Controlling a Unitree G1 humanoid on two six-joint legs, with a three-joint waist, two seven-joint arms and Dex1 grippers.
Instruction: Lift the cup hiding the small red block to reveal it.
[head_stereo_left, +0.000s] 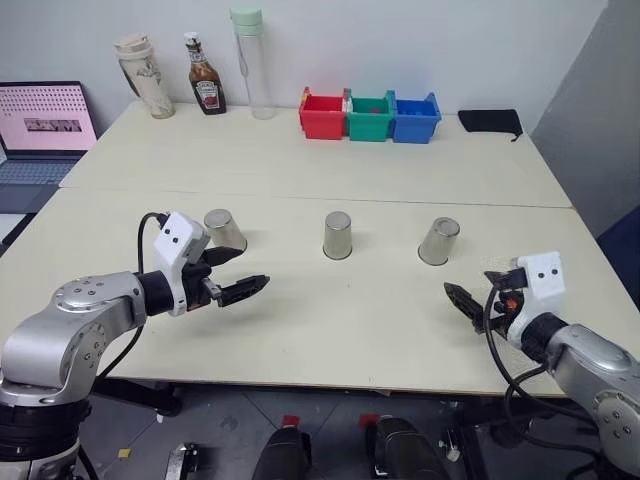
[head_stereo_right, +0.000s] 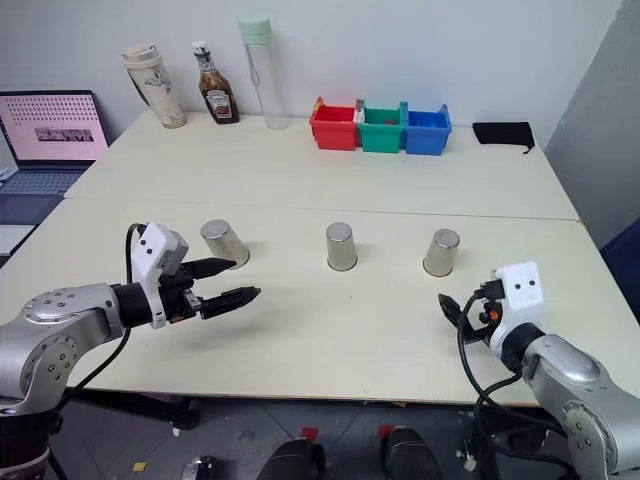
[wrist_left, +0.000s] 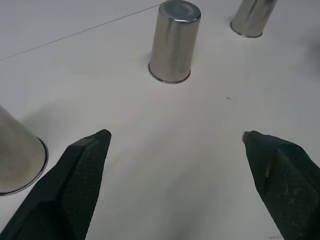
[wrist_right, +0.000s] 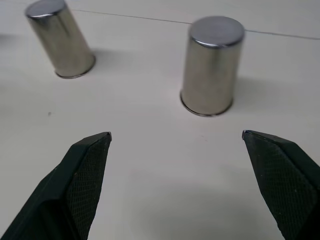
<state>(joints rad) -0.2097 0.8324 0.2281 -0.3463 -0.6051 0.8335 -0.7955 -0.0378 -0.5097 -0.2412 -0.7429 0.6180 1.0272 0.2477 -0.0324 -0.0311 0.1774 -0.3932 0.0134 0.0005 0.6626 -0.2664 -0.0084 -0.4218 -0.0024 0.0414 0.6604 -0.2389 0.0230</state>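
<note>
Three inverted metal cups noted in row mid-table. Left end effector and right end effector both spread wide, nothing gripped.

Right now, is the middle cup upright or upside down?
Upside down: the middle cup stands rim-down on the table, closed base facing up.

Three inverted metal cups on the worktop: left cup, middle cup, right cup. All opaque, rims flat down, so whatever sits under each is hidden. Left cup's near side is partly covered by the left pincer housing in the left eye view, and it's cut by the frame edge in the left wrist view. Right pincer body is partly hidden behind a cable. Laptop is cut off at the picture edge. Bin contents are too small to make out.
</note>
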